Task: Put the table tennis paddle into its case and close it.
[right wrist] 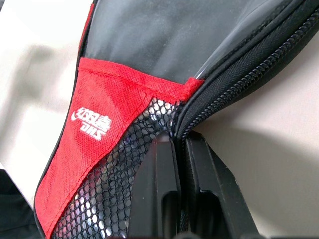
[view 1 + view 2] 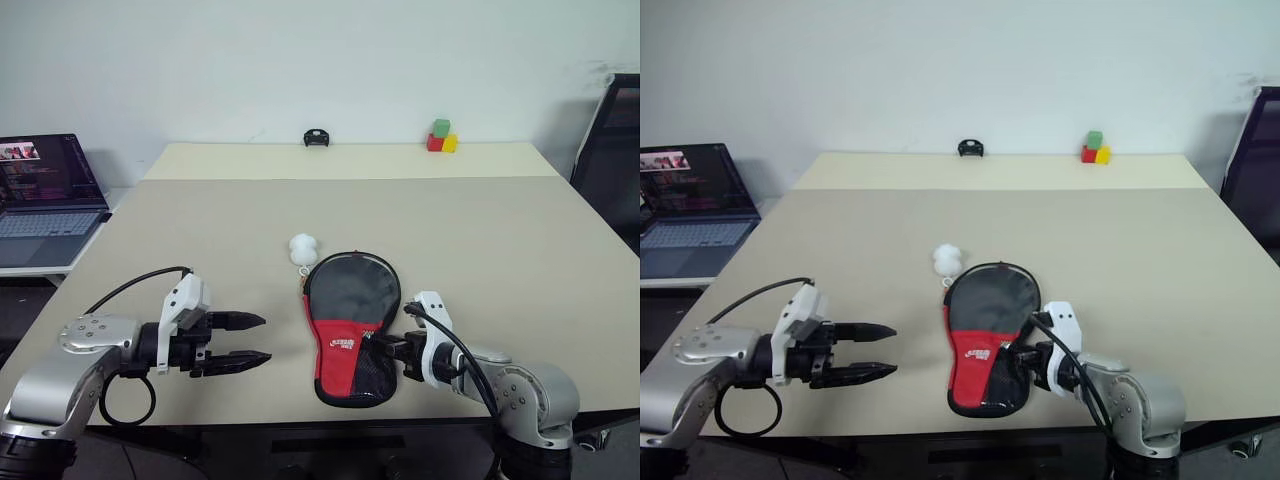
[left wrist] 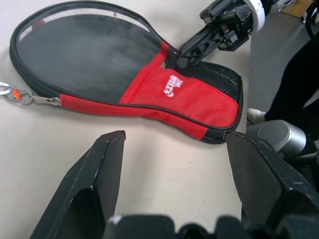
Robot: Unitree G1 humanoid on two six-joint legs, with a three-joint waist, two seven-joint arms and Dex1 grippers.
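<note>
Your case (image 2: 350,330) lies flat on the table (image 2: 520,250) between both arms; the right gripper (image 2: 385,349) pinches its zipper rim shut-fingered; the left gripper (image 2: 243,340) hovers beside, spread wide, empty; soft, light fabric likely buckles, so grip the rim.

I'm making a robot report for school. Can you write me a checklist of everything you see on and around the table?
Surface: beige table, mostly bare.
Job's things: the case lies flat near the front edge, round end away from the robot, zipper pull at the round end; whether the paddle is inside cannot be told.
Clutter: white fluffy ball by the case's round end; small black object and stacked green, red and yellow blocks at the far edge.
Grippers: left gripper open, apart from the case; right gripper shut on the case's edge near the mesh pocket.
Cables: black cable looping over the left arm, another on the right.
Surroundings: open laptop on a side desk, white wall.
</note>
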